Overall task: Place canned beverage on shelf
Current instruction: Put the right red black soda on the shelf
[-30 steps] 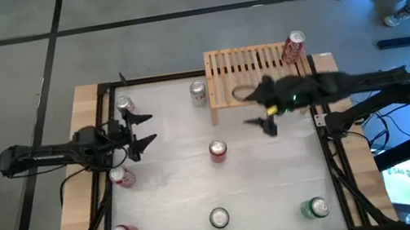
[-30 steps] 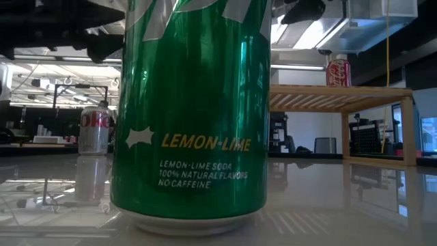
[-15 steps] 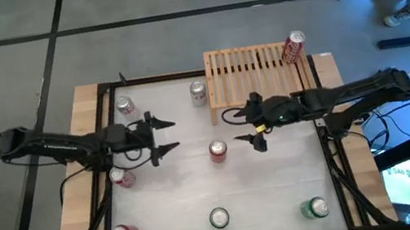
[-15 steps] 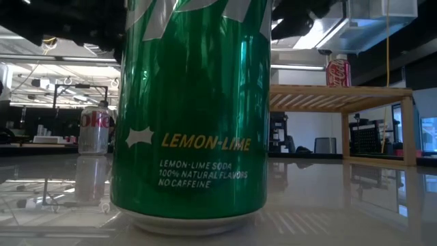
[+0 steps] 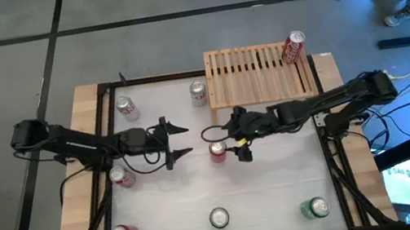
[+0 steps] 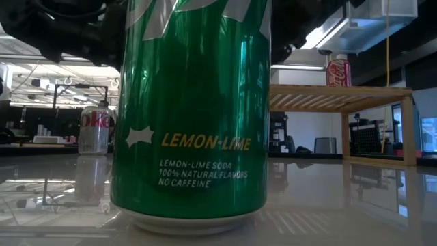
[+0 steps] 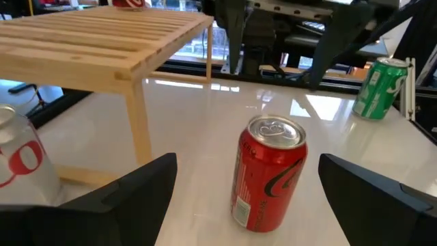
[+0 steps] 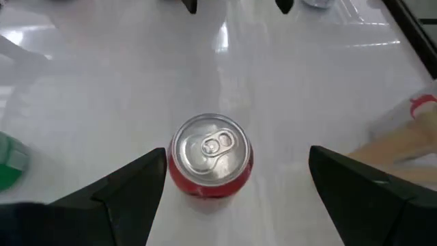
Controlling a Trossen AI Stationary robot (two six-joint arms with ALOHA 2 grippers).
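While both hands [image 5: 240, 136] gape, red can [image 5: 217, 152] between

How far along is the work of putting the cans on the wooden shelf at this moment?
Done: one red can stands on the shelf. In hand: nothing is gripped; the right end effector is open beside the red centre can, and the left end effector is open, facing it from the other side. Left: that can and six more on the table, including the green can.

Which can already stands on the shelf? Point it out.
The red can at the shelf's far right corner; every other can stands on the table.
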